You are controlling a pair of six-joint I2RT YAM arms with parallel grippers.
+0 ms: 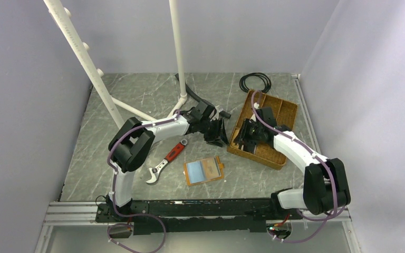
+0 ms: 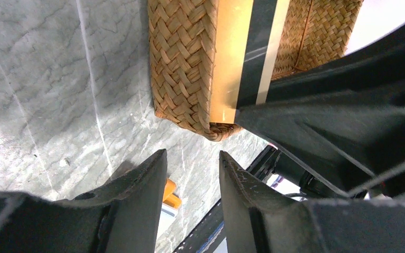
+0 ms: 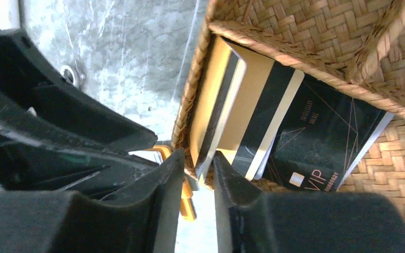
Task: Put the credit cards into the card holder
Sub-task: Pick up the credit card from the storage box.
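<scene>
- The right end effector (image 3: 196, 156) sits at the near-left end of the woven tray (image 3: 295, 58). Its two fingers straddle the raised edge of a gold card (image 3: 210, 97) with a dark stripe. The gap is narrow, but I cannot tell whether the pads pinch the card yet.
- The other credit cards (image 3: 274, 121) lie overlapped in the same compartment, with a black card (image 3: 321, 139) under them. The gold one leans against the tray wall.
- For a good grip, take that one edge only, deep enough that the card cannot pivot. Make sure the second gold card just behind it is not caught too.
- Lift straight up past the woven rim before moving sideways, since the weave would likely snag a dragged card.
- The left end effector (image 2: 192, 155) hangs just beside the tray corner, released and empty, close to the right one. Keep the two from bumping.
- The card holder (image 1: 204, 171) lies open on the desk (image 1: 95, 153), near the tray and beside a wrench (image 1: 166, 158).
- Its slots look thin, so bring the card in edge-first and nearly flat. The holder looks light and may slide, so pinning it with the left end effector would help.
</scene>
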